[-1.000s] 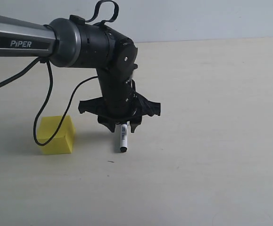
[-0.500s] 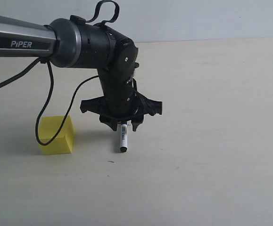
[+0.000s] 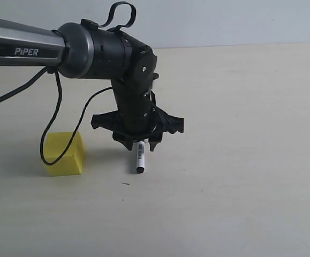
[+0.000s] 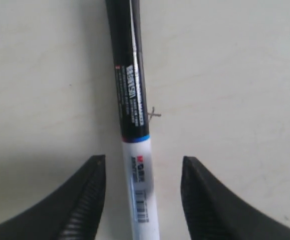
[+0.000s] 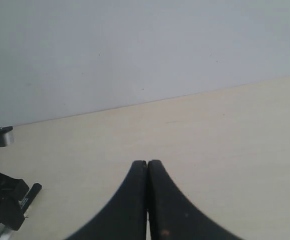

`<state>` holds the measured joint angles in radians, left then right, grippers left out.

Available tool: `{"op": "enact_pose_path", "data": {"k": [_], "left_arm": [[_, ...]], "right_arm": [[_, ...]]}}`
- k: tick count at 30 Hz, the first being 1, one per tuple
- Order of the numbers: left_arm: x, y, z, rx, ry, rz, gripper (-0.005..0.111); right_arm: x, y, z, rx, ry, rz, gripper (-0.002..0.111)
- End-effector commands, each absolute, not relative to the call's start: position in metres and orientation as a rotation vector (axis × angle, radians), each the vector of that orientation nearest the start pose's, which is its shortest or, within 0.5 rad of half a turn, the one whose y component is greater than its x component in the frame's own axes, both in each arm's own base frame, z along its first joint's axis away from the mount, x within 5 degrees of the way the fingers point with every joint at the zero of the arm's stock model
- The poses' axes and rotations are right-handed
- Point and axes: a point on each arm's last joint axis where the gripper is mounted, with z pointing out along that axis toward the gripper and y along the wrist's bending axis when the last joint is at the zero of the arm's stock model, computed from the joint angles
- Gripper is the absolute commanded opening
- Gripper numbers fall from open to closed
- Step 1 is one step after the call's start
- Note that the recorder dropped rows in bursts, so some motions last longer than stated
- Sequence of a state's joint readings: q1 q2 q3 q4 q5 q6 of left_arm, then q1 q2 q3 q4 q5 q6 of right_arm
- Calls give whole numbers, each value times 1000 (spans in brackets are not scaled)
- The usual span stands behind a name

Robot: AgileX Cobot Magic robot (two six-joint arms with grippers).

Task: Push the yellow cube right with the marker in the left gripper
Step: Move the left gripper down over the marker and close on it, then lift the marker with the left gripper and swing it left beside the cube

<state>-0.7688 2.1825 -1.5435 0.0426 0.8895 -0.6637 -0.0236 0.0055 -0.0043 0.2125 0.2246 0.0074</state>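
The yellow cube (image 3: 63,153) sits on the table at the left, with a black cable hanging in front of it. The marker (image 3: 140,158) is right of the cube, its black end toward the front. My left gripper (image 3: 140,146) points down over the marker's white barrel. In the left wrist view the marker (image 4: 134,120) runs between the two fingers of the left gripper (image 4: 142,159), with a gap on each side, so the gripper is open. The cube is outside that view. My right gripper (image 5: 147,163) is shut on nothing, away from the cube.
The pale tabletop (image 3: 240,160) stretches to the right and front of the marker. A grey wall (image 3: 224,21) stands behind the table. The black cable (image 3: 50,123) loops down from the left arm, in front of the cube.
The left arm has shifted very slightly to the right. The marker and the cube have stayed where they were.
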Motion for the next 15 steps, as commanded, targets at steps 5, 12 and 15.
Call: {"op": "enact_pose_path", "data": {"k": [5,12,15], "left_arm": [[313,-296,107,207,3051,-35,47],[312,-295,107,211,3061,-13,42],[311,-294,108,213,3068,0,22]], "right_arm": [[56,3,194,161,1697,174,0],[56,3,194,161,1697,174,0],[56,3,194,161,1697,174,0]]}}
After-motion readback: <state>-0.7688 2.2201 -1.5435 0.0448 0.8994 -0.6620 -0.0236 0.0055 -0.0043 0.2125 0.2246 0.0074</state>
